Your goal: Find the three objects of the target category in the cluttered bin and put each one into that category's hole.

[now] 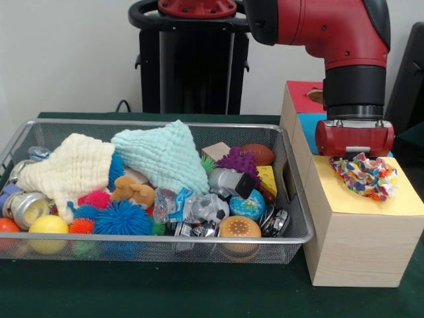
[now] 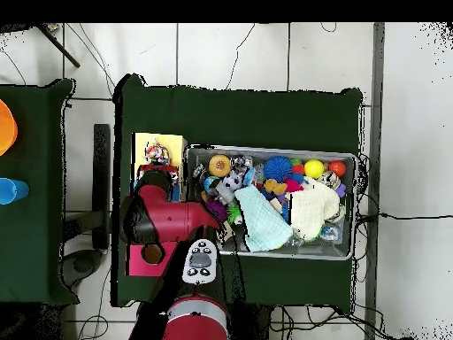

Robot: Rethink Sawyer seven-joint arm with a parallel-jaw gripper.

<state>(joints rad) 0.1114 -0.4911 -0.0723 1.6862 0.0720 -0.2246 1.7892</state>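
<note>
The wire mesh bin (image 1: 165, 240) is full of clutter; it also shows in the overhead view (image 2: 270, 255). One confetti patchwork piece (image 1: 366, 176) sits crumpled on the yellow top (image 1: 404, 199) of the pale wooden box, right of the bin. My gripper (image 1: 354, 158) is directly above it and touches its upper edge. The piece covers the spot under the gripper, so the hole is hidden. In the overhead view the piece (image 2: 157, 156) lies on the yellow top (image 2: 146, 142) just beyond my wrist. No other confetti piece shows in the bin.
A cream cloth (image 1: 73, 169) and a mint cloth (image 1: 162, 156) cover much of the bin. Around them lie spiky balls (image 1: 122, 218), a purple spiky toy (image 1: 238, 162), a small football (image 1: 258, 154) and a globe ball (image 1: 248, 205). Blue-topped (image 1: 311, 129) and red-topped (image 1: 301, 93) boxes stand behind the yellow one.
</note>
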